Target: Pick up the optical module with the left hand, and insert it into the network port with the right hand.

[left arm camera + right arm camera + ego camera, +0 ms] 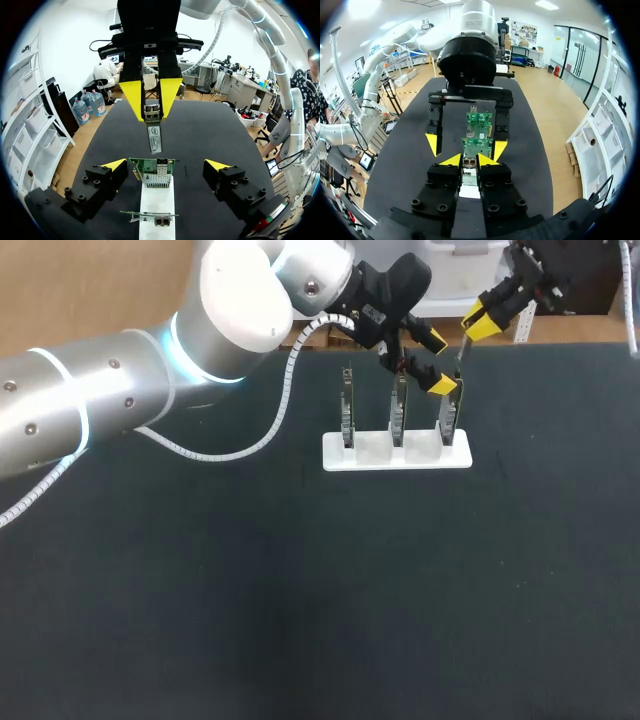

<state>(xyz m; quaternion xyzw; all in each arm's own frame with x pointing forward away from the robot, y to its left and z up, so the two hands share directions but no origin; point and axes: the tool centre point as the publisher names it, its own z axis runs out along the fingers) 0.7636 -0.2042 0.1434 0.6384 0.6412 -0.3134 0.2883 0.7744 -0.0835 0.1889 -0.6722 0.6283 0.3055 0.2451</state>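
The optical module (pixel 155 136), a slim metal stick with a label, hangs point-down in my right gripper (pixel 151 97), which is shut on its upper end. It hovers just above the port of a green network card (pixel 152 170). That card stands between the wide-open fingers of my left gripper (pixel 166 165), which holds nothing. In the head view my left gripper (pixel 437 362) straddles the rightmost card (pixel 448 418), and my right gripper (pixel 483 322) is above and to its right. In the right wrist view my right gripper (pixel 470 160) clamps the module (pixel 469 172), with the cards (pixel 478 131) ahead.
A white stand (pixel 365 453) holds three upright network cards in a row near the back of the dark table (pixel 300 600). My left arm (pixel 120 390) and its white cable cross the back left. Another card (pixel 149 216) stands behind on the same stand.
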